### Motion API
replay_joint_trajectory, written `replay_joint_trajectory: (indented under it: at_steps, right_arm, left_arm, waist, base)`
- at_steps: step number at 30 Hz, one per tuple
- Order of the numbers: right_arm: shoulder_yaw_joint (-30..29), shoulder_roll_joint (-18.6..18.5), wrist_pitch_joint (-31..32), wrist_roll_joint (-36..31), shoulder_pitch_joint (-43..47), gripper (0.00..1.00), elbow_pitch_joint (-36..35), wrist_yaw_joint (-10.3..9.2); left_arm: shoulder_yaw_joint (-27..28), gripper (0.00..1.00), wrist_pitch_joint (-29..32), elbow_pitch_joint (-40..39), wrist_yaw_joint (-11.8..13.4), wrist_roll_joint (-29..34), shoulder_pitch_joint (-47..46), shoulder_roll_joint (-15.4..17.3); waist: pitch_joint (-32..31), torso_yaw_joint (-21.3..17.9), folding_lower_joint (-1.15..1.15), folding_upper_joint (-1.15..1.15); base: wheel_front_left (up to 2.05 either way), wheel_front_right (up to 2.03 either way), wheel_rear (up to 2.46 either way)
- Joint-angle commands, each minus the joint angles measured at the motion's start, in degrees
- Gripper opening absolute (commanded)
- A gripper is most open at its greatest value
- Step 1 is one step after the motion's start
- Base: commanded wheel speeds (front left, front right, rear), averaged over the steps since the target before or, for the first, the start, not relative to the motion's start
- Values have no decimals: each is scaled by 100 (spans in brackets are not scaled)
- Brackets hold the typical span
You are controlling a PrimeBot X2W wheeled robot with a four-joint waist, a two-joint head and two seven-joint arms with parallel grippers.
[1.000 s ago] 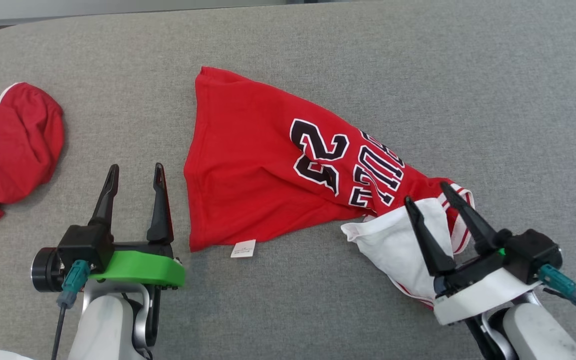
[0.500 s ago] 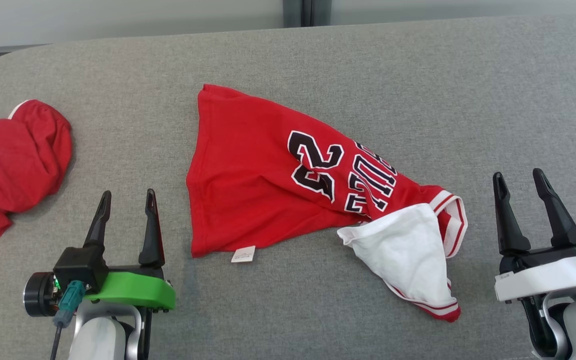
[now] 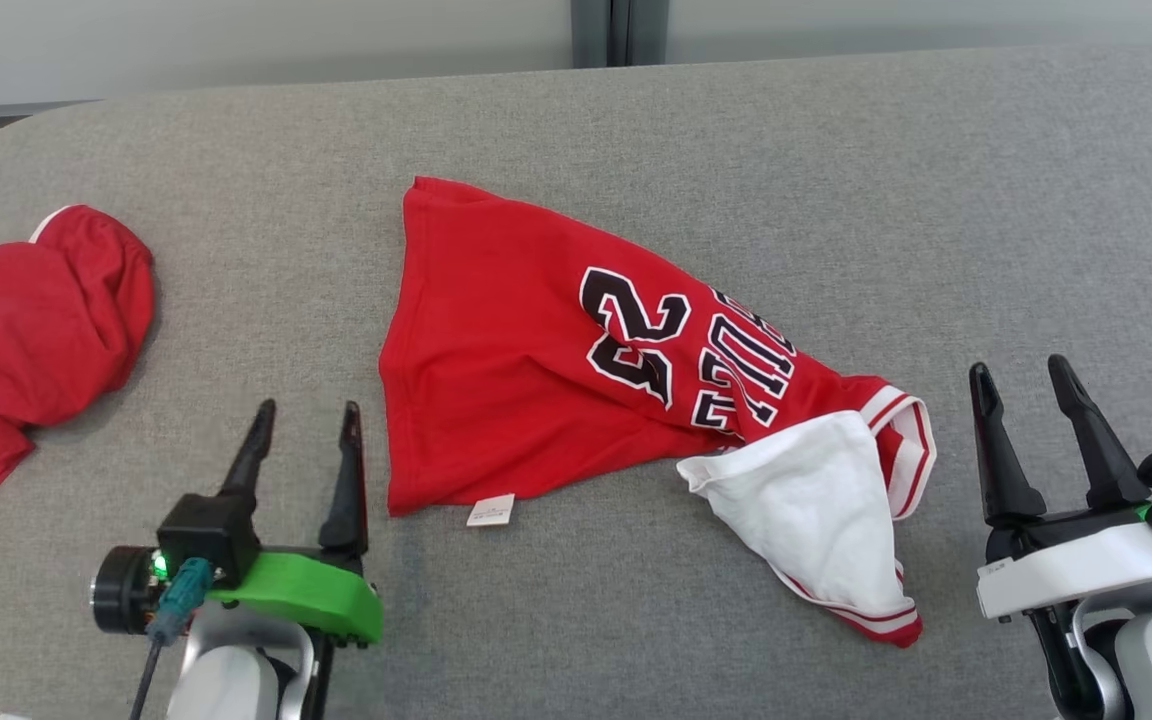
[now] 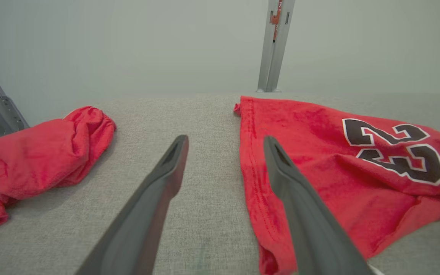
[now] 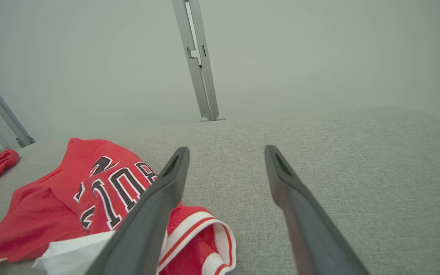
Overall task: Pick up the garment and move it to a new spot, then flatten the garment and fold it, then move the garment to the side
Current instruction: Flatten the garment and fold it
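the red fabric jersey (image 3: 516, 380), mid-frame, is being flanked by the left hand (image 3: 308, 407) and right hand (image 3: 1018, 366), both held apart, empty; seemingly soft and limp, it is best gripped at hem corners.

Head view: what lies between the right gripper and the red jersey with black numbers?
Only a bare strip of the grey fabric table lies between the right gripper and the red jersey; the head view shows this, the open jaws touching nothing.

right gripper (image 3: 1018, 368) pulled off the garment's (image 3: 536, 380) white flap, now at lower right of frame, clear of it. left gripper (image 3: 308, 407) shifted right, closer to the hem. head camera view shifted.
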Motion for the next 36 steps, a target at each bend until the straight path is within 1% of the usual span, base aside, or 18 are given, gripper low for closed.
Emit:
replay_joint_trajectory:
  at_steps: [1, 3, 8, 10, 14, 15, 16, 17, 23, 28, 29, 30, 31, 36]
  right_arm:
    - [46, 1, 34, -11, 57, 100, -27, -6]
    - [87, 7, 55, -2, 72, 100, -41, -6]
    - [171, 6, 72, 28, 56, 100, -28, -6]
    - [203, -26, 74, 48, 13, 100, 2, -6]
    - [384, -109, 146, 92, -4, 100, 50, -6]
    - [479, -140, 192, 107, 11, 100, 54, -6]
    - [565, -168, 235, 112, 26, 100, 56, -6]
    - [682, -202, 296, 137, 43, 100, 64, -6]
    - [1341, -413, 607, 314, -143, 100, 239, -6]
    - [1589, -535, 644, 427, -375, 100, 430, -6]
    - [1648, -553, 653, 475, -412, 53, 454, -6]
    - [1690, -575, 685, 524, -441, 20, 483, -6]
    - [1721, -602, 699, 550, -463, 0, 500, -6]
    - [1688, -754, 410, 489, -541, 0, 355, -7]
  left_arm:
    - [-116, 100, 159, 67, -102, -112, 129, -3]
    - [-281, 100, 411, 227, -197, -201, 195, -23]
    - [-571, 100, 784, 567, -334, -517, 227, -75]
    - [-646, 100, 863, 662, -357, -612, 180, -77]
    - [-637, 100, 787, 817, -375, -726, -1, -11]
    - [-648, 90, 767, 874, -383, -748, -35, 4]
    - [-652, 42, 737, 907, -386, -782, -73, 12]
    - [-663, 0, 728, 951, -389, -812, -119, 39]
    - [-796, 0, 622, 1135, -422, -918, -308, 106]
    - [-897, 0, 532, 1252, -422, -991, -421, 104]
    - [-911, 0, 504, 1275, -423, -1006, -435, 104]
    - [-923, 0, 488, 1295, -424, -1009, -455, 107]
    - [-927, 0, 462, 1305, -425, -1023, -469, 108]
    - [-877, 0, 225, 1243, -395, -1054, -536, 138]
  waist:
    - [54, 10, 0, 0]
    - [113, 10, 0, 0]
    - [216, -13, 0, 0]
    - [255, -22, 0, 0]
    - [305, -36, 0, 0]
    - [316, -40, 0, 0]
    - [324, -44, 0, 0]
    - [333, -50, 0, 0]
    - [415, -44, 0, 0]
    - [454, 25, 0, 0]
    - [458, 38, 0, 0]
    - [462, 51, 0, 0]
    - [465, 59, 0, 0]
    - [465, 78, 0, 0]
  base:
    - [0, 0, 0]
    - [0, 0, 0]
    - [0, 0, 0]
    - [0, 0, 0]
    - [0, 0, 0]
    - [0, 0, 0]
    - [0, 0, 0]
    - [0, 0, 0]
    - [0, 0, 0]
    - [0, 0, 0]
    - [0, 0, 0]
    - [0, 0, 0]
    - [0, 0, 0]
    - [0, 0, 0]
